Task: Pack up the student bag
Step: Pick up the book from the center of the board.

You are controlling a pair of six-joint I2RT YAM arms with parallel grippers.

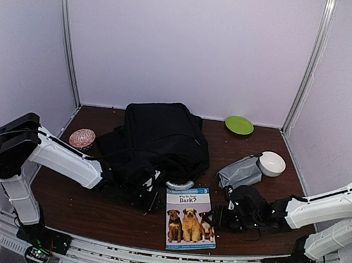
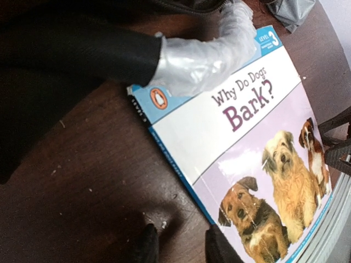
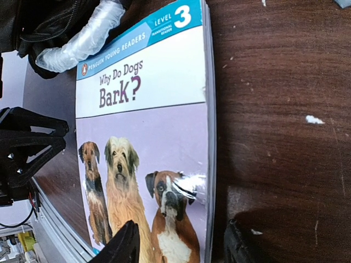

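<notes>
The student bag [image 1: 162, 136] is lying slumped at the middle rear of the brown table [image 1: 83, 207], its plastic-wrapped strap [image 2: 203, 55] resting across the top corner of the dog book [image 1: 191, 218], which is lying flat just in front of it. The left gripper [image 2: 182, 247] is hanging low at the book's left edge, fingers parted and holding nothing. The right gripper [image 3: 181, 244] is straddling the book's right edge, likewise parted and empty. A grey pouch [image 1: 240, 172], white bowl [image 1: 271, 163] and green plate [image 1: 239, 124] are sitting right of the bag
</notes>
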